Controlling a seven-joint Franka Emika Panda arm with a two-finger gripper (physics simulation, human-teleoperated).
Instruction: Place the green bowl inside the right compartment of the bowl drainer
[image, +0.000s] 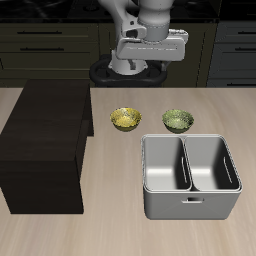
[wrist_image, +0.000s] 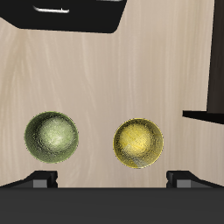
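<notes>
The green bowl (image: 177, 120) (wrist_image: 51, 136) sits upright on the wooden table, just behind the bowl drainer (image: 190, 176), a grey tub with two wells and a central wall. The wrist view shows only a dark edge of the bowl drainer (wrist_image: 74, 16). My gripper (image: 150, 58) (wrist_image: 112, 180) hangs high above the table, farther back than the bowls. It is open and holds nothing; the fingertips (wrist_image: 39, 180) stand wide apart. The green bowl lies well below the gripper, closer to one fingertip than to the other.
A yellow-gold bowl (image: 125, 120) (wrist_image: 138, 143) rests beside the green one, a small gap between them. A big dark-brown box (image: 45, 145) (wrist_image: 214, 83) fills the table on the yellow bowl's other side. Dark cabinets stand behind the table.
</notes>
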